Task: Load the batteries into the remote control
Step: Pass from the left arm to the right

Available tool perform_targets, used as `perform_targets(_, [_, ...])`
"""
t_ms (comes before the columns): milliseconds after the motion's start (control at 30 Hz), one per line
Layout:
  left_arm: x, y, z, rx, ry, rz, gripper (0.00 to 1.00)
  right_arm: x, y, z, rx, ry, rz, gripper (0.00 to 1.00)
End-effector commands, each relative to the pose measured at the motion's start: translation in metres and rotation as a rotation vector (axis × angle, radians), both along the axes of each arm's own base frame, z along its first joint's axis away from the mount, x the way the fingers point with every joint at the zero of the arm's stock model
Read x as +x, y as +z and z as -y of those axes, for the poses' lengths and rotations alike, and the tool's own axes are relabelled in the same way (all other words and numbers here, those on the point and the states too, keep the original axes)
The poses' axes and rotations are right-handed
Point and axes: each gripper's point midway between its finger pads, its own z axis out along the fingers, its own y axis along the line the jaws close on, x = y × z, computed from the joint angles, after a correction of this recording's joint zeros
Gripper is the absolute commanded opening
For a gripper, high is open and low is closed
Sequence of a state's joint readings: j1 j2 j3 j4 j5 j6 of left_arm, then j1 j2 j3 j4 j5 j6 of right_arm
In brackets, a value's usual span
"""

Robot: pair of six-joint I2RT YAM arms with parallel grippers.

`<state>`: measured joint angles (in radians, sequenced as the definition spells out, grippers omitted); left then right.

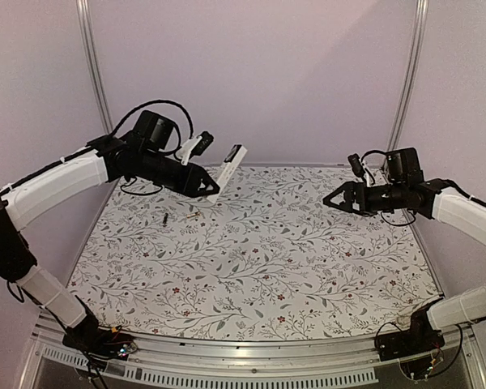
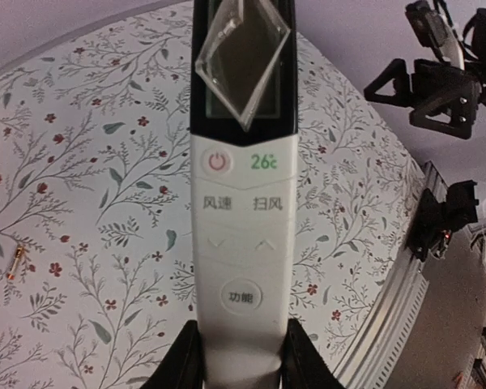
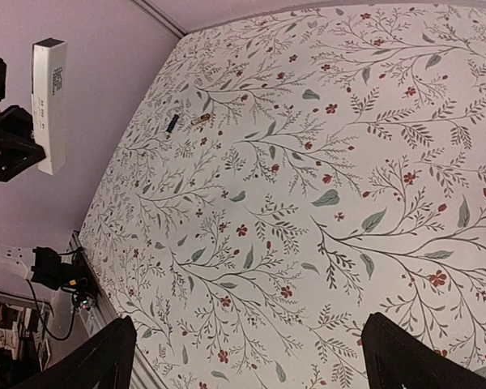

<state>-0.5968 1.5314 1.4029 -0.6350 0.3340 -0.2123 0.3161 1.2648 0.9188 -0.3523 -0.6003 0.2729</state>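
Two things lie loose on the white floral-printed tabletop (image 1: 308,267): a tiny blackish cylindrical battery (image 1: 165,219) and, just to its right and apart from it, a tiny brass-toned cylindrical battery (image 1: 193,217). Both sit in the far left part, near the left edge. The tabletop meets pale purple walls (image 1: 251,73) at the back and both sides, and a ribbed aluminium rail (image 1: 251,350) runs along its near edge. The middle and the near half of the cloth lie bare between the arms. The slim white plastic remote control (image 1: 227,172) is off the tabletop, raised above the far part, a little left of the middle, and tilted up towards the back wall. Its lower end is clamped between the fingers of the left end effector (image 1: 204,182), one finger on each long side. The left wrist view shows its button face, with a dark display at the far end and a clear film peeling there. Whether its battery compartment is open cannot be told. The left arm climbs from the near left corner, its wrist reaching right. The right arm bends out past the right edge, its forearm pointing left. The right end effector (image 1: 334,201) hovers over the far right, jaws spread wide and holding nothing, well apart from the remote.
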Motion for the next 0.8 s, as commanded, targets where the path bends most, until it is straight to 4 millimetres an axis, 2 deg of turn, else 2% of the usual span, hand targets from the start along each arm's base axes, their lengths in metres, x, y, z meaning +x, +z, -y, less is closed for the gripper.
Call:
perform_targets(0, [-0.070,0.043,0.062,-0.188,-0.398,-0.001,0.13,-0.029,0.066,-0.029,0.182,0.183,0.094,0.99])
perform_targets(167, [-0.117,0.055,0.099,-0.238,-0.607,-0.024,0.13,-0.058,0.101,-0.047,0.268,0.282,0.120,0.97])
perform_targets(367, [-0.142,0.051,0.125,-0.245,-0.721,-0.073,0.12,-0.095,0.124,-0.065,0.317,0.397,0.120,0.93])
perform_targets(533, [-0.154,0.045,0.136,-0.229,-0.770,-0.096,0.11,-0.117,0.127,-0.074,0.297,0.467,0.109,0.88])
perform_targets(767, [-0.166,0.033,0.141,-0.193,-0.826,-0.130,0.10,-0.130,0.119,-0.086,0.288,0.524,0.076,0.73])
